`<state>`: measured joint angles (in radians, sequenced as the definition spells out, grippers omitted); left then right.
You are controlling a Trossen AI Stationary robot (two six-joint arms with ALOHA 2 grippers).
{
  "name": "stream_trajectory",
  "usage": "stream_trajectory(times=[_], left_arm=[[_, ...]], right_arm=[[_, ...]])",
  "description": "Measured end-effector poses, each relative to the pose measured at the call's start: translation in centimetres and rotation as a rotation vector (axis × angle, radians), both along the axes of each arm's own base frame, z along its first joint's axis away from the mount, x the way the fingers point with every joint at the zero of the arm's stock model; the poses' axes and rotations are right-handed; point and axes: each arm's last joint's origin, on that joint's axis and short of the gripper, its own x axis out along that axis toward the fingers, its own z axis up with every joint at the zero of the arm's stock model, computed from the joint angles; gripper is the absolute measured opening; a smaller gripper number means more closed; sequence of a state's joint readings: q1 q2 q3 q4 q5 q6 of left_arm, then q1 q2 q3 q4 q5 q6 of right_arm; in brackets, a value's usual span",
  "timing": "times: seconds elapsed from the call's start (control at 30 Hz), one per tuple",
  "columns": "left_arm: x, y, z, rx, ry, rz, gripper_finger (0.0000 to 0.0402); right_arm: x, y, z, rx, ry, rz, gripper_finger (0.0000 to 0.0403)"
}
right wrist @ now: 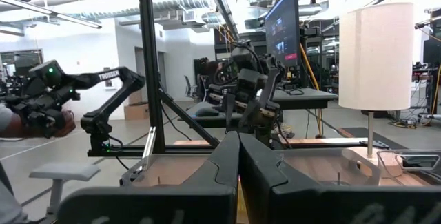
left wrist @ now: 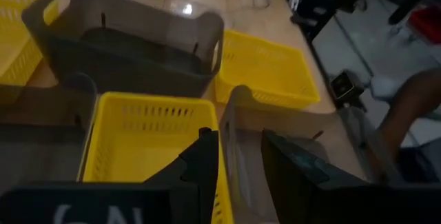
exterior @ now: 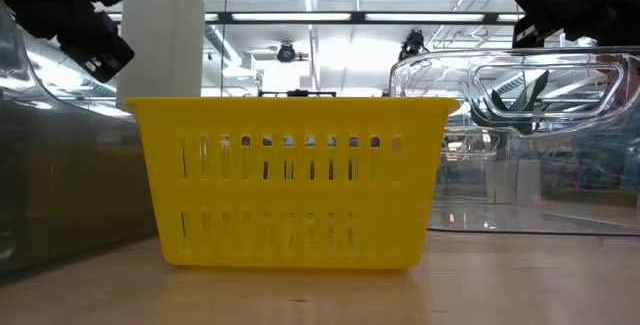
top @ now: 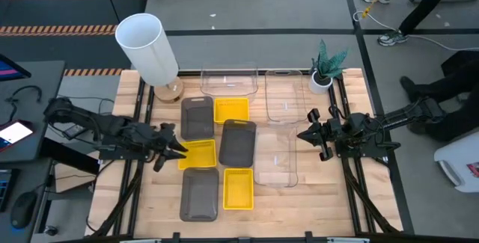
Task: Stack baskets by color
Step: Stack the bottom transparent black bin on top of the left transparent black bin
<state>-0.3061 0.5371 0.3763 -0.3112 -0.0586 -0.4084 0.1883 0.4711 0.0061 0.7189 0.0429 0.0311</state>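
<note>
From above, your left gripper (top: 177, 148) sits at the left edge of the middle yellow basket (top: 198, 154), its fingers parted in the air above that basket, while your right gripper (top: 305, 134) hangs over the right side of the table with its fingers pressed together and nothing in them. The baskets lie spread on the wooden table (top: 314, 205): a dark grey basket (top: 197, 117) beside a yellow basket at the back (top: 231, 110), a second grey basket (top: 238, 141) in the centre, a third grey basket (top: 200, 194) next to the front yellow basket (top: 238, 188), and three clear baskets — one at the back (top: 229, 81), one to its right (top: 284, 93), one further forward (top: 275, 158). The tall white cylinder (top: 146, 45) stands at the back left and the potted plant (top: 325, 66) at the back right. At table height you see one yellow basket (exterior: 290, 180) head on, a clear basket (exterior: 520, 145) to its right, and the white cylinder behind. Through the left wrist camera the two dark fingers (left wrist: 203, 165) hover above the baskets, neither one down inside or beside the yellow basket. Through the right wrist camera the fingers (right wrist: 224, 162) meet with no gap, raised above the table, facing the left arm across it.
</note>
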Motion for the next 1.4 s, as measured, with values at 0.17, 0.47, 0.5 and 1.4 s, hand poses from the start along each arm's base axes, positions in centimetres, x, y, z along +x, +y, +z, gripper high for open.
stream_trajectory(times=[0.17,0.47,0.5,1.4], left_arm=[[0.7,-0.2,-0.8,-0.008,0.077,0.018,0.0117],[1.5,-0.6,-1.7,-0.001,0.154,-0.019,0.0117],[1.5,-0.6,-1.7,-0.007,0.158,-0.032,0.0117],[10.0,-9.8,3.7,-0.017,0.522,-0.048,0.0116]], right_arm=[[0.0,0.0,0.0,0.000,0.000,0.000,0.0016],[0.0,0.0,0.0,0.000,0.000,0.000,0.0016],[0.0,0.0,0.0,0.000,0.000,0.000,0.0016],[0.0,0.0,0.0,0.000,0.000,0.000,0.0016]])
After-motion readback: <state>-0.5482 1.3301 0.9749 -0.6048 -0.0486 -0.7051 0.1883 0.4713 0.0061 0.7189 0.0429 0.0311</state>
